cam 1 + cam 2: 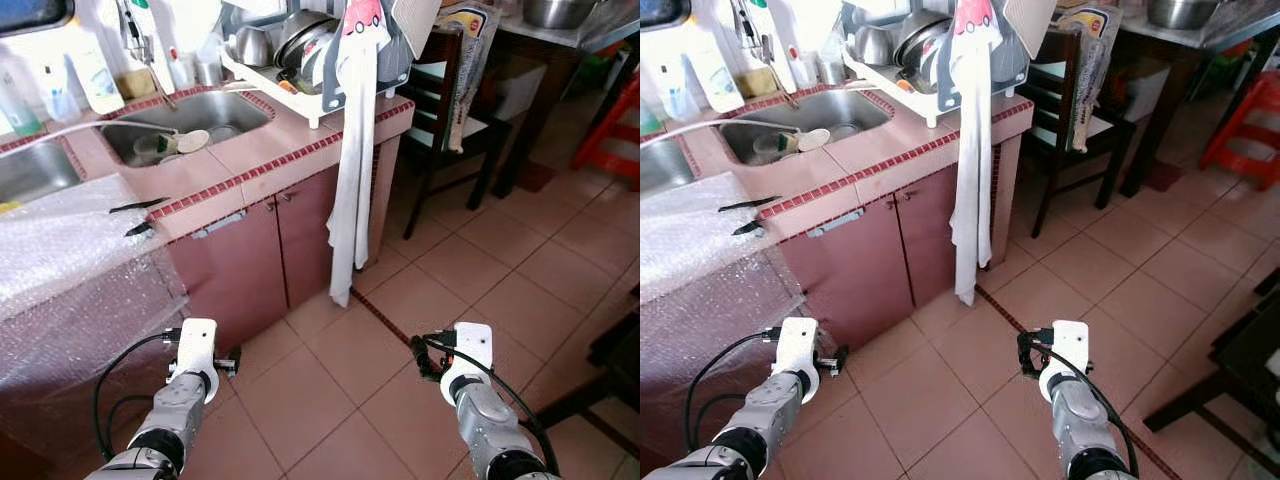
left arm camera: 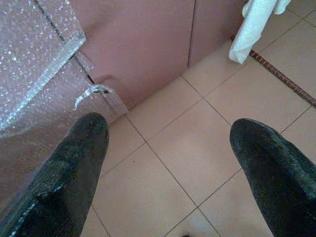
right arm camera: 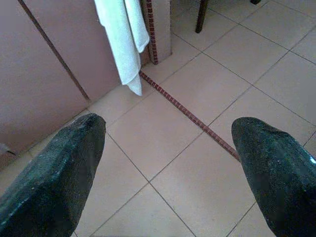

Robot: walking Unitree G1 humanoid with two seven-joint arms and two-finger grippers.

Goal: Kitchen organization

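A pink tiled counter runs along the left, with a steel sink holding a bowl and a few dishes. A white dish rack full of pots and pans stands at the counter's far end. A long white towel hangs from it down the cabinet front. My left gripper is held low over the floor tiles near the cabinet doors, open and empty. My right gripper is open and empty too, over the tiles and facing the towel's lower end.
Bubble wrap covers the counter's near left part and drapes down its front. Two thin black utensils lie by its edge. Bottles stand behind the sink. A dark wooden chair and table stand beyond the counter; a red stool is at far right.
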